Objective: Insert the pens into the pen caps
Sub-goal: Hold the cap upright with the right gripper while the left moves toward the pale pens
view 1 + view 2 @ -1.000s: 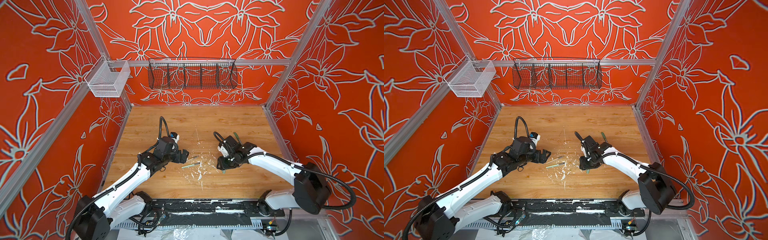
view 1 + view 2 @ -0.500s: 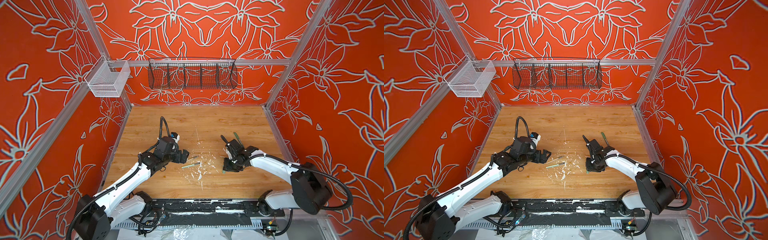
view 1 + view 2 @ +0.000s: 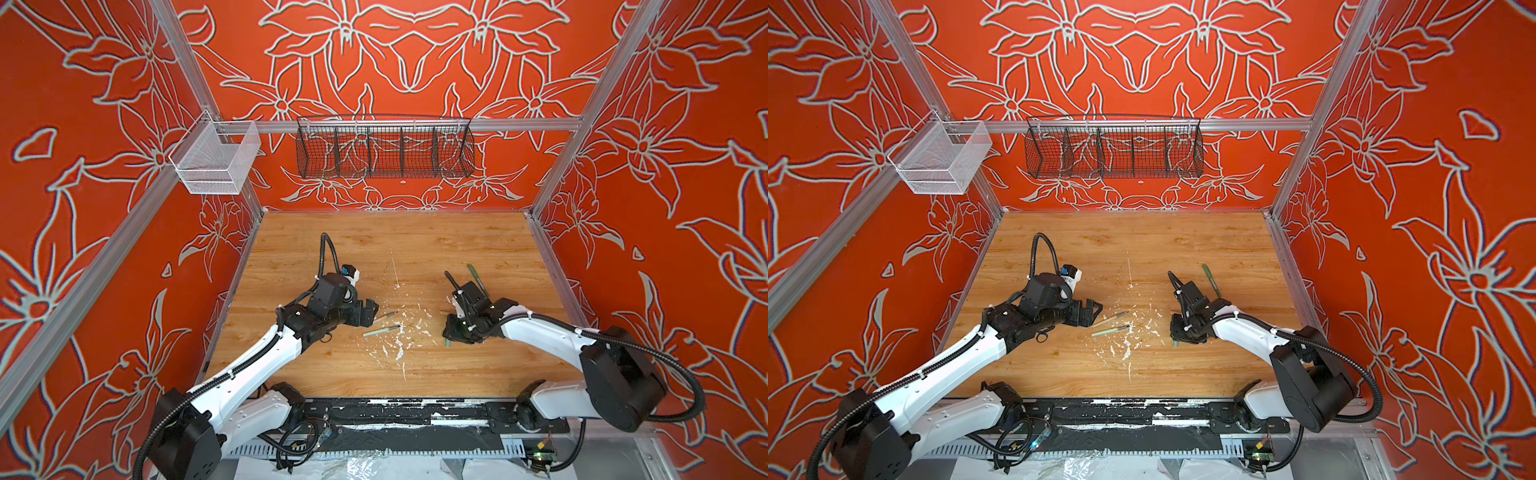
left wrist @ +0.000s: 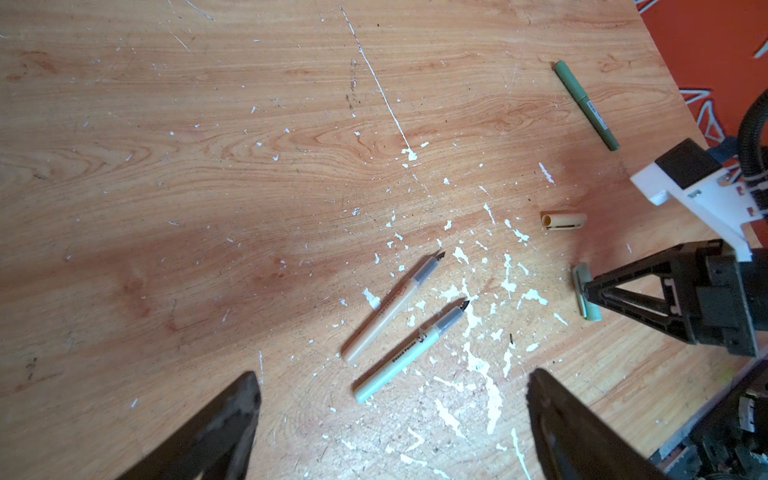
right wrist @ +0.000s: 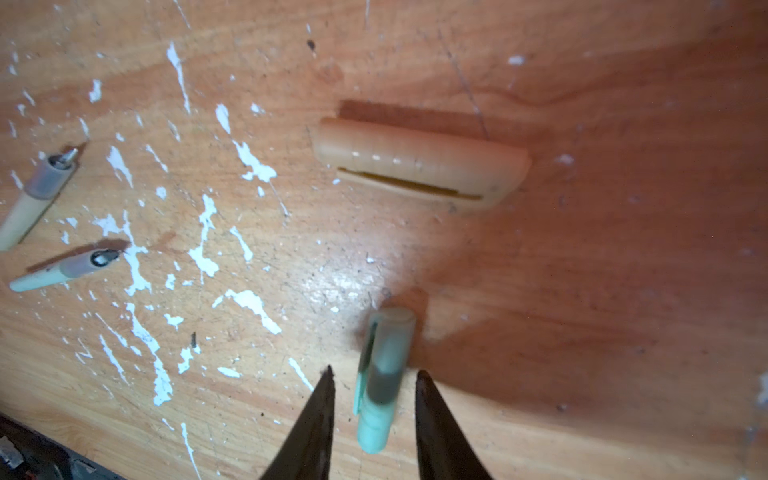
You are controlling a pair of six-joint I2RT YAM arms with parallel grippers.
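The tabletop [image 4: 208,166] is pale wood-grain board, matt, finely scratched and spattered with chalky white paint flecks [image 5: 251,162]. The beige pen [image 4: 386,311] and mint pen [image 4: 399,359] have matt plastic barrels, smoky grey translucent collars and small metallic-looking tips. The beige cap [image 5: 419,162] is smooth plastic with a faint sheen. The mint cap [image 5: 384,374] looks like semi-translucent plastic. The dark green pen [image 4: 586,104] is matt. The black basket [image 3: 384,145] is coated wire, the white basket [image 3: 216,160] fine mesh, the rail [image 3: 519,124] brushed metal.
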